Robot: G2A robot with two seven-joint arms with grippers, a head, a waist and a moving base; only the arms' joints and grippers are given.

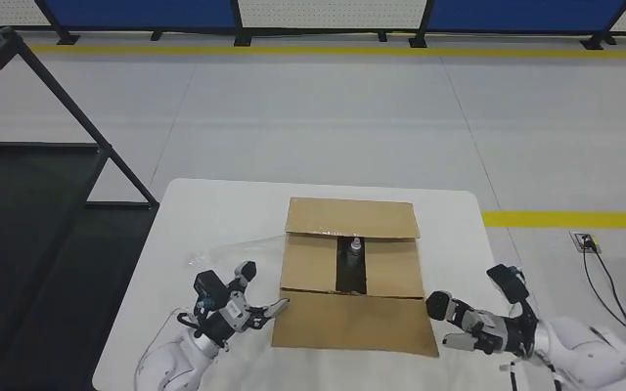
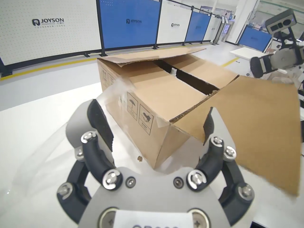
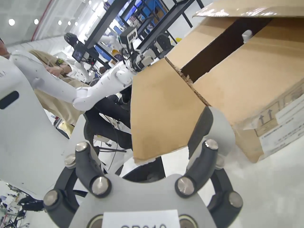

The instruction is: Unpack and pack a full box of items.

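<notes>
Unpacking has barely begun, I judge. The box (image 1: 391,269) sits mid-desk (image 1: 205,220) toward the near edge, outer flaps spread. The inner flaps leave only a slit, where a bottle (image 1: 356,244) cap shows. The left hand (image 1: 262,288) and right hand (image 1: 445,323), both wide and empty, flank its near corners. The next move calls for parting the inner flaps. The box's sides carry handling pictograms (image 2: 139,113) and a white label (image 3: 285,122), its print too small to read.

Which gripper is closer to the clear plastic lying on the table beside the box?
Left. The left gripper sits open on the same side of the box as the clear plastic, close by it; the right gripper is past the box's opposite front corner.
</notes>
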